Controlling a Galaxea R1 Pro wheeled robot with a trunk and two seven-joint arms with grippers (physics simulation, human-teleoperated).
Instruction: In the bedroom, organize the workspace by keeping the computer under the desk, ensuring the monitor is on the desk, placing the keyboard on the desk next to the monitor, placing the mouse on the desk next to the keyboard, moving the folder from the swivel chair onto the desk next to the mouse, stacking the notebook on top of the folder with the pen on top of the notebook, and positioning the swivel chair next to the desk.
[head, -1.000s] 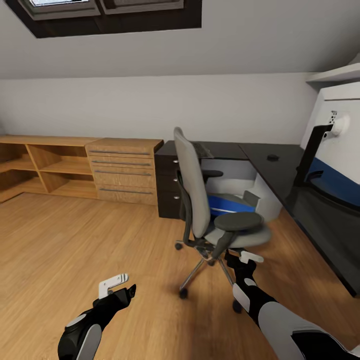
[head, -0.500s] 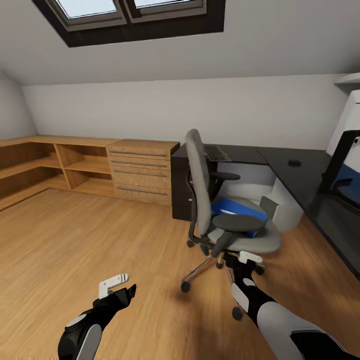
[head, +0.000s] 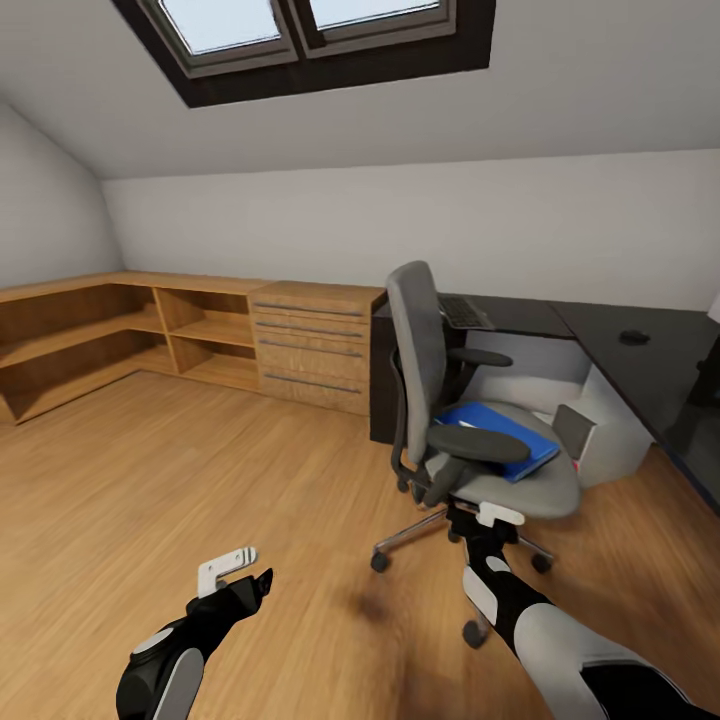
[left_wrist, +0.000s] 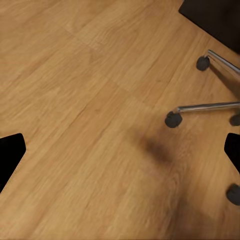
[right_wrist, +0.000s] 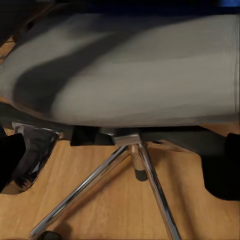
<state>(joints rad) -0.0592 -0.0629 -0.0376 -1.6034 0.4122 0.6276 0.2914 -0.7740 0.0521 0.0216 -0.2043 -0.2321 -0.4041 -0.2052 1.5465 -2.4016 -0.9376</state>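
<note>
Folder (head: 497, 427) flat on swivel chair (head: 470, 430) seat; mouse (head: 634, 338), apparently, on desk (head: 600, 335).

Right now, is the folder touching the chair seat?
Touching. The head view shows the folder lying flat on the swivel chair seat, partly behind the near armrest, with no gap under its visible edge.

Blue folder (head: 497, 425) flat on chair seat (head: 540, 488)

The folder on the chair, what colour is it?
Bright blue folder; the head view shows it best.
</note>
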